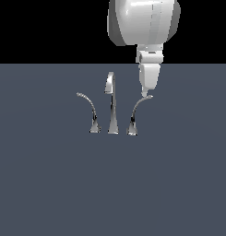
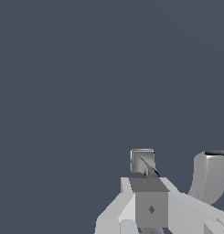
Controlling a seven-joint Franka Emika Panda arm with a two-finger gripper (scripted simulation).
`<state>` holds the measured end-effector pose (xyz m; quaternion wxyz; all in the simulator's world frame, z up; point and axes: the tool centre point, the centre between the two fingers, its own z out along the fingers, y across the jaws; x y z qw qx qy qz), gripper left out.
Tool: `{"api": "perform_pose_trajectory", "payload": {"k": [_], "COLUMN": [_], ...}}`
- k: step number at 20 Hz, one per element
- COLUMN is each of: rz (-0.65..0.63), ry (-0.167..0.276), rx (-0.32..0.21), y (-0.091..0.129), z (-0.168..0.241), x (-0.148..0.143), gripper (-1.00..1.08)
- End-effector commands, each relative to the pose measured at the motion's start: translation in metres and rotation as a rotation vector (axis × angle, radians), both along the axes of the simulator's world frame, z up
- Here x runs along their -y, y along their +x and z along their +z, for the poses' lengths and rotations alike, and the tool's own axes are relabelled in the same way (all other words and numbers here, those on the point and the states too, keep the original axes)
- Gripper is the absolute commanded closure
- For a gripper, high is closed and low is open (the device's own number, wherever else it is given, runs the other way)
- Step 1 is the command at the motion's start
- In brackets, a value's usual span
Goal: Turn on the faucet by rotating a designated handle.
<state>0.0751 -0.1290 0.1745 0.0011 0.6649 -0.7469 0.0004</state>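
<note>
The shiny faucet [image 1: 112, 103] stands on the gray floor [image 1: 50, 184], its handle [image 1: 136, 113] curves up on the exterior view's right, and the gripper [image 1: 146, 95] touches its tip, but I cannot tell if it pinches.

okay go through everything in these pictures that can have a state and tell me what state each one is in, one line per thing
Faucet: upright on the grey surface, no water visible.
Handle: lever on the exterior view's right, arcing up, its tip meeting the tool.
Other lever: sweeping to the exterior view's left, untouched.
Tool: pointing down, tip at the handle's end; open or shut cannot be told.
</note>
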Motion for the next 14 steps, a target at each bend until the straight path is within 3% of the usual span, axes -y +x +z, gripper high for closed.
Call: {"api": "perform_pose_trajectory", "payload": {"k": [1,8,14], "rz": [-0.021,-0.027,-0.027], "ry": [0.001,0.002,0.002], "rx": [0.001,0.001,0.001], "y": [0.002,0.002,-0.015], "z": [-0.003,-0.004,-0.004], "x": [0.005,0.006,0.010], "gripper": [1.08,1.08,1.08]}}
